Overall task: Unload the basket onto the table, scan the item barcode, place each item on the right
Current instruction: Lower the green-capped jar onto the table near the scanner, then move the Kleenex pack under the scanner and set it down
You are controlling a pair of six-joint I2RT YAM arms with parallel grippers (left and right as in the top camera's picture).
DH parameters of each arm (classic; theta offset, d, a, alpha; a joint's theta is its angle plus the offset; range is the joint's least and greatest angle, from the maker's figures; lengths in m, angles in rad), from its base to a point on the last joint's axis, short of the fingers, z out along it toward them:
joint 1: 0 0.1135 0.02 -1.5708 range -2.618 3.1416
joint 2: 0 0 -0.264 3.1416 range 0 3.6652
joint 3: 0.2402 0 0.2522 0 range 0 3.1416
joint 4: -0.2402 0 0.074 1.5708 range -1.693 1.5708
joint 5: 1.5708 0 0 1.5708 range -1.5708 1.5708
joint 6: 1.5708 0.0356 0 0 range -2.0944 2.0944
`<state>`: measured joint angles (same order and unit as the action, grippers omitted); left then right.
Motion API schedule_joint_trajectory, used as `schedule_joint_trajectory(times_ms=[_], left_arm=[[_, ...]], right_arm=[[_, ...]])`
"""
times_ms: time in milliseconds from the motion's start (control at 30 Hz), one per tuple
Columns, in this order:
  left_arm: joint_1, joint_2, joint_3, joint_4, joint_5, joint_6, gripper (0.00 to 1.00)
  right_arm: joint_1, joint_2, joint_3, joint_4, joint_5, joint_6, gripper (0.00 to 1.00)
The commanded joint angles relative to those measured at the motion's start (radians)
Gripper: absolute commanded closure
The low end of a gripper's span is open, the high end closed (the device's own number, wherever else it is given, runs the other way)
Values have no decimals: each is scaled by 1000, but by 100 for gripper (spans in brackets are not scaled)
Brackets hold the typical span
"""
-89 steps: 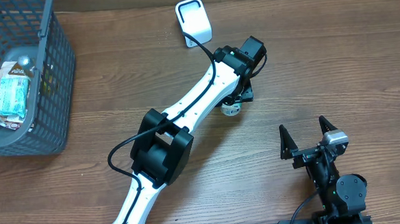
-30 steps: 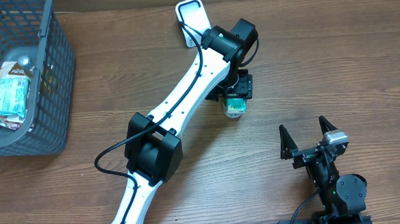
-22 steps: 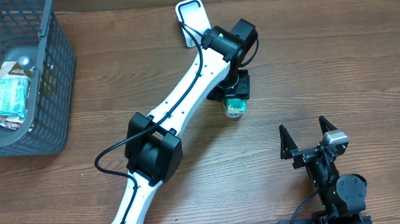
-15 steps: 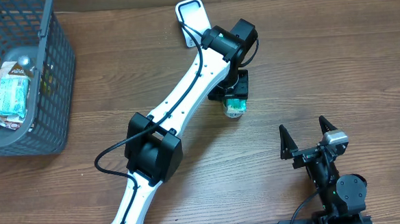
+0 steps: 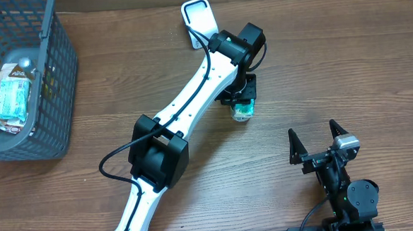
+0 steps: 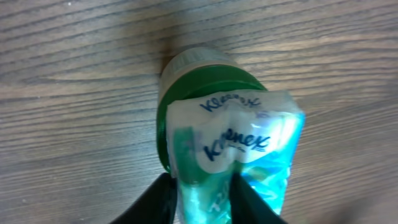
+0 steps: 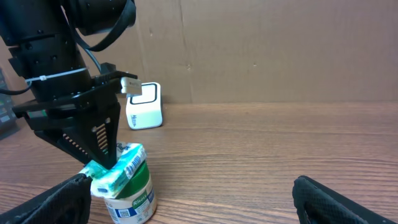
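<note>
Your left end effector [image 6: 205, 194] is pinching the Kleenex pack [image 6: 249, 140] between its jaws, so squeeze firmly and lift straight up; your right end effector [image 5: 312, 130] stands spread.

Mock shop checkout: wooden table [image 5: 367, 65], mesh basket [image 5: 56, 102], white scanner [image 5: 200, 20], cardboard backdrop [image 7: 280, 50].

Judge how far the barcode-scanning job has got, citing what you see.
Done: the left claw is at the blue-green Kleenex tissue packet atop the green-lidded white tub. In hand: pinching it. Left: lifting it and presenting it to the white box-shaped scanner.
</note>
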<state>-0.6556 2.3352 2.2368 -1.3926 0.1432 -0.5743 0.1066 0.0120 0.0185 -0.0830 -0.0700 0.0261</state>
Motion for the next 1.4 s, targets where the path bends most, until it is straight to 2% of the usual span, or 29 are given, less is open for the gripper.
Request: schedule_joint_trajectory(times_ms=[0,33,233,367,533,767,867,1067,1367], left_arm=[[-3,-17,-22,-6,-19,-5,89],[1,-19,-17,-6,-18,-5,96],[28,-42,22,-9,-12,20,96],[53,-68,56,-21,33,116,96],[121,-106,71,-42,224,300,96],[269,-115,71,-142,611,638,96],[324,-115,71,-190,708,718,96],[399,-115,71,-298,751,871,96],[427,-115,69,-298,679,892,96]], right_arm=[[5,-9,-11,3,13,-1,0],[5,-9,-11,3,13,-1,0],[5,-9,-11,3,13,-1,0],[5,-9,-11,3,13,-1,0],[5,-9,-11,3,13,-1,0],[5,-9,-11,3,13,-1,0],[5,-9,-11,3,13,-1,0],[5,-9,-11,3,13,-1,0],[5,-9,-11,3,13,-1,0]])
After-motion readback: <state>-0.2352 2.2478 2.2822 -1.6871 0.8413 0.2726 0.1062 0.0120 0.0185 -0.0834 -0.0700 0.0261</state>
